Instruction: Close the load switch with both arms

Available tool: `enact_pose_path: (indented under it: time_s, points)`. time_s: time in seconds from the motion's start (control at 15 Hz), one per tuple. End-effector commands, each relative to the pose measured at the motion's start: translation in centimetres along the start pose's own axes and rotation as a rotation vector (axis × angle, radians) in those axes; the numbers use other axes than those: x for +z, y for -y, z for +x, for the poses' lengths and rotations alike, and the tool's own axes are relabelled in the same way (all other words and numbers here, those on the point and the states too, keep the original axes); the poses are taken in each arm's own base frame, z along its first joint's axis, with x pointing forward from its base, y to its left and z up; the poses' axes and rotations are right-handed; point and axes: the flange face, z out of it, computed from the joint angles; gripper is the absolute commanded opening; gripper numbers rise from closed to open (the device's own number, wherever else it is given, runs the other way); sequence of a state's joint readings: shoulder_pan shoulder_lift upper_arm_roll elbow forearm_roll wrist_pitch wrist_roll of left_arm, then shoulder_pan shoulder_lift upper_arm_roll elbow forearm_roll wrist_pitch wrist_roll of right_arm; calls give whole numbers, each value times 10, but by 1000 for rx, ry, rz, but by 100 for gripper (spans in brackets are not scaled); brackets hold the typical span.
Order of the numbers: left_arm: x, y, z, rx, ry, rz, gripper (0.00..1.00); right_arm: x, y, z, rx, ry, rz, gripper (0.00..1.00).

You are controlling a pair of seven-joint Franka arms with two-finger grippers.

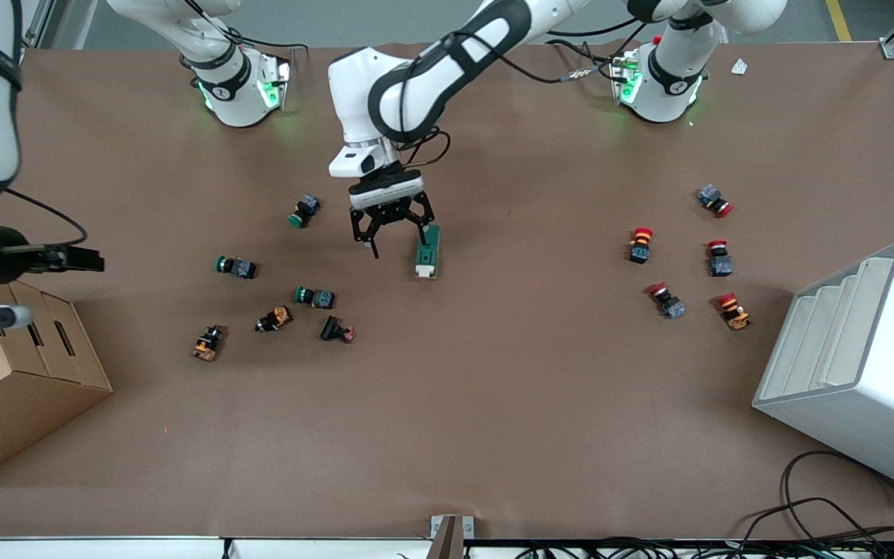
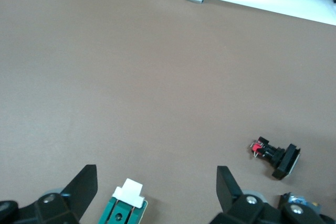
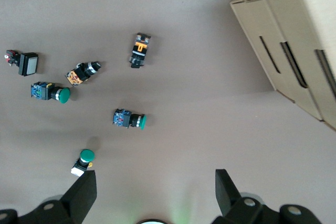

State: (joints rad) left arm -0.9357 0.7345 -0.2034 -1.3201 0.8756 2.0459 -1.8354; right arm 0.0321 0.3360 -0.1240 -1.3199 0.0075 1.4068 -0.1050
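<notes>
The left gripper (image 1: 394, 233) hangs spread wide just beside the load switch (image 1: 427, 252), one finger at the switch's green end; the switch lies mid-table, white lever nearer the front camera. The right gripper (image 3: 152, 195), also spread, moves above the open table

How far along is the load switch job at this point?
Early. Done: the left gripper has reached the small dark-green load switch with the white lever end and hovers over it, open. In hand: nothing gripped. Left: grasping it, bringing in the right gripper, open and moving high up by the wooden cabinet, then closing the lever.
</notes>
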Motion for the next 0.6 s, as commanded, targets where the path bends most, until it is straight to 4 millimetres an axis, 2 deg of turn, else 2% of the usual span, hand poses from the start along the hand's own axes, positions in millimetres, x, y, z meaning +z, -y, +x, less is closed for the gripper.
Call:
enact_pose_path:
  time_s: [0.0,0.2,0.33,0.4,0.53]
  points:
    - [-33,14,75,-21,115,-14,100,-14,0,-4,-14,-16,-11,100]
    - [-55,36,148,-37,226,-43,100,-27,8,-4,-16,-44,-41,100]
    - [-76,57,197,-84,271,-68,100,-28,1,-4,-8,-47,-36,100]
    - [-83,68,212,-99,288,-51,100,-29,4,-4,-14,-47,-36,100]
    - [-81,80,225,-92,333,-22,100,-29,3,-6,-15,-42,-28,100]
